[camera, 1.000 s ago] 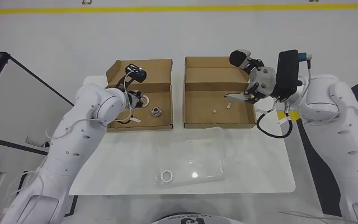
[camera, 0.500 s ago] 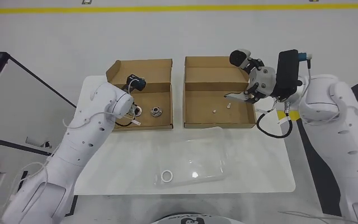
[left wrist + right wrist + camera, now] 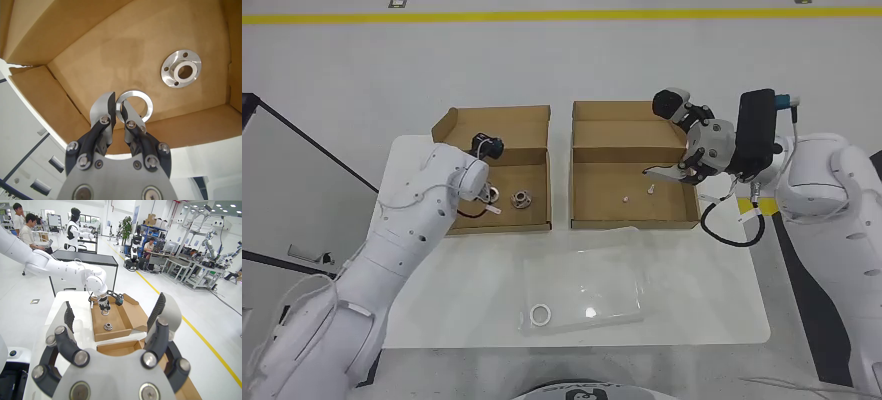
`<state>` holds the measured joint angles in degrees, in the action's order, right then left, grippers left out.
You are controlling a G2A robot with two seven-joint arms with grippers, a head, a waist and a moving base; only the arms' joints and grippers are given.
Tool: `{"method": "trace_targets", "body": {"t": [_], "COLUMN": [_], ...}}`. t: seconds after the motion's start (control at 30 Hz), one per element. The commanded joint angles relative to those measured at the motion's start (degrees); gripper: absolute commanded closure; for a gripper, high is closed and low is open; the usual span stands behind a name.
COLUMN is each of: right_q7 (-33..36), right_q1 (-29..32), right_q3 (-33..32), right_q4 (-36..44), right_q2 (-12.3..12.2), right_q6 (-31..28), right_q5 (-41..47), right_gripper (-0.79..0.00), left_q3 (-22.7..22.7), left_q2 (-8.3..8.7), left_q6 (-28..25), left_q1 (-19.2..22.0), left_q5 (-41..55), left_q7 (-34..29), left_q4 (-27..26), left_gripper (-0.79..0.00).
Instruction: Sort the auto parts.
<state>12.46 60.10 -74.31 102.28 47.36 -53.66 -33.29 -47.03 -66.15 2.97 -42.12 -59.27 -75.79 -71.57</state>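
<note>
Since a second ago the left arm has swung its elbow in over the table's edge, shifting its wrist within the left box (image 3: 132,47), while the right arm has kept still. The left gripper (image 3: 118,106) clamps the rim of the metal ring (image 3: 148,106) (one finger through the hole, one outside) low in that box near a wall, the flange (image 3: 191,59) lying apart beside it. The right gripper (image 3: 114,301) hangs spread wide over the right box (image 3: 602,195), which holds two small white parts (image 3: 650,186); a clear bag (image 3: 587,285) with a white ring (image 3: 539,316) lies on the table (image 3: 712,300)
</note>
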Motion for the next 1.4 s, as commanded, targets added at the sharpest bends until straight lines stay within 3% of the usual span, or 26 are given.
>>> {"method": "trace_targets", "body": {"t": [0.0, 0.3, 0.37, 0.4, 0.47, 0.5, 0.53, 0.73, 0.87, 1.13, 1.37], "right_q7": [0.00, 0.00, 0.00, 0.00, 0.00, 0.00, 0.00, 0.00, 0.00, 0.00, 0.00], "right_q1": [0.00, 0.00, 0.00, 0.00, 0.00, 0.00, 0.00, 0.00, 0.00, 0.00, 0.00], "right_q3": [0.00, 0.00, 0.00, 0.00, 0.00, 0.00, 0.00, 0.00, 0.00, 0.00, 0.00], "right_q4": [0.00, 0.00, 0.00, 0.00, 0.00, 0.00, 0.00, 0.00, 0.00, 0.00, 0.00], "right_q2": [0.00, 0.00, 0.00, 0.00, 0.00, 0.00, 0.00, 0.00, 0.00, 0.00, 0.00], "right_q6": [0.00, 0.00, 0.00, 0.00, 0.00, 0.00, 0.00, 0.00, 0.00, 0.00, 0.00], "right_q5": [0.00, 0.00, 0.00, 0.00, 0.00, 0.00, 0.00, 0.00, 0.00, 0.00, 0.00], "right_gripper": [-0.785, -0.785, -0.785, -0.785, -0.785, -0.785, -0.785, -0.785, -0.785, -0.785, -0.785], "left_q3": [1.14, 5.01, 5.46, 5.67, 5.94, 5.99, 6.02, 5.21, 2.75, -5.67, -12.92], "left_q2": [-0.74, -3.94, -4.47, -4.70, -5.11, -5.28, -5.42, -5.48, -4.51, -0.89, 2.09], "left_q6": [0.15, 1.31, 1.37, 1.26, 1.27, 1.27, 1.24, 1.51, 0.85, -3.13, -17.42], "left_q1": [0.98, 4.48, 4.91, 5.16, 5.63, 5.86, 6.05, 6.39, 5.76, 1.51, -4.95], "left_q5": [0.56, 2.14, 2.54, 2.61, 2.72, 2.81, 2.84, 1.97, 1.17, -2.10, 3.11], "left_q7": [1.34, 5.34, 5.52, 5.63, 5.81, 5.66, 5.56, 3.96, 3.06, -3.13, -12.21], "left_q4": [2.62, 11.91, 13.29, 13.90, 14.84, 15.20, 15.46, 15.44, 12.01, -4.71, -20.08], "left_gripper": [0.000, 0.000, -0.092, -0.151, -0.409, -0.650, -0.785, -0.785, -0.785, -0.785, -0.785]}}
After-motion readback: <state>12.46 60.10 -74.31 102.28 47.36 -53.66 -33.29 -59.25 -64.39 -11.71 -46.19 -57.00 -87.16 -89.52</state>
